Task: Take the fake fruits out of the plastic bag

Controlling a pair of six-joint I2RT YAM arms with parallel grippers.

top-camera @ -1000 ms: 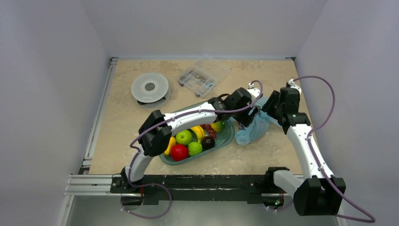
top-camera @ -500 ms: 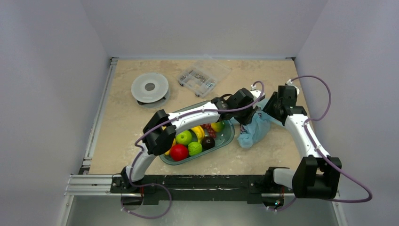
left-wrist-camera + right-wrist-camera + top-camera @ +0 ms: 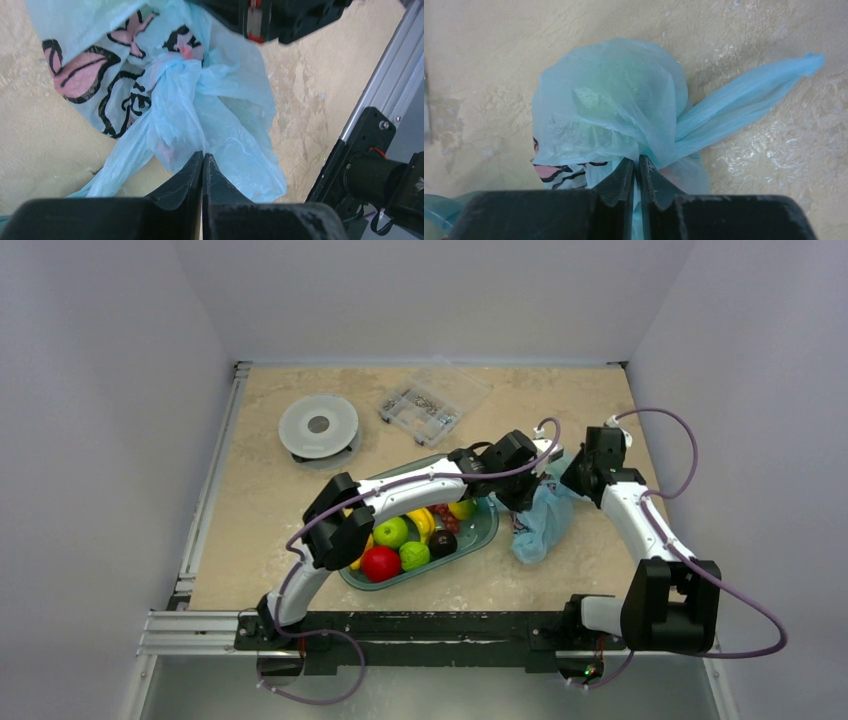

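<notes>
The plastic bag (image 3: 543,522) is a light-blue crinkly bundle lying on the table just right of the tray, knotted at its neck (image 3: 175,75), with a pink and black drawing (image 3: 80,75) on its side. My left gripper (image 3: 526,496) reaches over the tray, and its jaws (image 3: 202,156) are pressed together on a fold of the film below the knot. From the far right, my right gripper (image 3: 574,478) is shut on the plastic bag (image 3: 614,105), with film showing between its jaws (image 3: 636,161). The fake fruits are in plain view in the tray; only a greenish tint shows through the bag.
A teal oval tray (image 3: 488,530) under my left arm holds a red apple (image 3: 381,564), a green apple (image 3: 391,531), a banana and other fruit. A white disc (image 3: 318,426) and a clear parts box (image 3: 425,405) stand at the back. Walls enclose the table.
Both grippers have closed on the bag. The right arm's elbow has swung in towards the table, and the bag has been drawn narrower and slightly to the right.
</notes>
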